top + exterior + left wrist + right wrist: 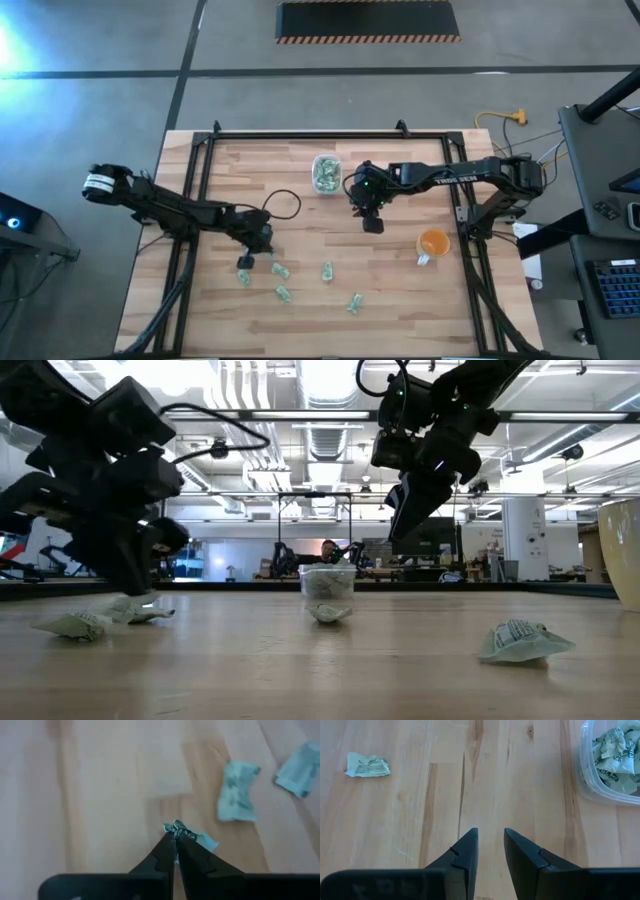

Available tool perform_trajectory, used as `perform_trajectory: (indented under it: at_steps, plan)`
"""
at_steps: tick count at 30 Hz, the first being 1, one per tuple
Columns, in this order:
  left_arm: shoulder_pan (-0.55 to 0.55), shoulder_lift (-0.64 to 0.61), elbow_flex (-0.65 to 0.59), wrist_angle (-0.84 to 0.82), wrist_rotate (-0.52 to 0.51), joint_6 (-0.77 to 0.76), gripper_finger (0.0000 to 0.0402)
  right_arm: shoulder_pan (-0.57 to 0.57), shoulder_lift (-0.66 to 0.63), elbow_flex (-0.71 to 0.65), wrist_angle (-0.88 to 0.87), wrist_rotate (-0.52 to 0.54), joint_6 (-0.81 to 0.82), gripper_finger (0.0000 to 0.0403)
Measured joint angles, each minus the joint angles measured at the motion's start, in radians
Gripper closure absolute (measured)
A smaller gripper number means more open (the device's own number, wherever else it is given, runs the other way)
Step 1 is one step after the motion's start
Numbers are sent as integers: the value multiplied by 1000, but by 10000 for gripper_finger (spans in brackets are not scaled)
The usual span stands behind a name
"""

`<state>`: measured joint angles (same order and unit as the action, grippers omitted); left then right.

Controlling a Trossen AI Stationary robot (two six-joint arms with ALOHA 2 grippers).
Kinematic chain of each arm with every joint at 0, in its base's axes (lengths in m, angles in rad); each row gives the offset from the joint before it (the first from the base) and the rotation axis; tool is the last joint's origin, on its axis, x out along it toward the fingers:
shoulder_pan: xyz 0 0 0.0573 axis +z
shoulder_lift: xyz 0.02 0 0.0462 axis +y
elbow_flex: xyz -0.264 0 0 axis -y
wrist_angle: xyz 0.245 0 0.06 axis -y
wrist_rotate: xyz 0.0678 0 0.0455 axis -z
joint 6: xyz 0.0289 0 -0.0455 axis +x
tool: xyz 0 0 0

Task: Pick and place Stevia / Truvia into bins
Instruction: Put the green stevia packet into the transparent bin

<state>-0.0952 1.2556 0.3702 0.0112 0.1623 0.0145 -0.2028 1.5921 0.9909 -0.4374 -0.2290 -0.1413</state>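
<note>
Several crumpled green-and-white Stevia packets lie flat on the wooden table toward its near side (327,270) (353,302) (284,292). The clear bin (326,173) stands near the far edge with packets inside it (612,755). My left gripper (175,836) is low over the near-left packets, shut on one packet (192,835). Two more packets lie near it (237,795). My right gripper (491,842) hangs open above bare wood, on the near right of the bin, touching nothing. My left gripper pinches a crumpled Stevia packet by its edge (176,827) between the free ends of both fingers, slanting down from above. The rest of the packet (202,839) sticks out beyond the fingertips. Whether it is lifted clear of the table, I cannot tell.
An orange cup (433,243) stands near the table's right edge. A black frame (300,136) runs along the far and side edges. A loop of cable (285,203) lies by the left arm. Bare wood stretches between the bin and the packets.
</note>
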Motion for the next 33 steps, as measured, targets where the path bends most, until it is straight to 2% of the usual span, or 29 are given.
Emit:
perform_trajectory:
  at_steps: [3,6,9,11,16,22,27,33]
  plan:
    - [0,0,19,6,-95,53,398,0,0,0,2,0,-4,319]
    - [2,0,33,42,-248,122,398,0,0,0,3,0,-16,322]
    - [5,0,42,149,-403,214,398,0,0,0,4,1,-19,323]
    - [15,0,42,234,-455,291,398,0,0,0,6,1,-19,322]
    - [79,1,61,432,-460,459,398,0,0,0,7,1,-19,318]
    - [212,61,104,629,-442,467,398,0,0,0,8,1,-19,318]
    - [316,173,186,667,-395,464,398,0,0,0,8,1,-21,325]
    - [402,364,349,651,-383,463,398,0,0,0,8,1,-24,327]
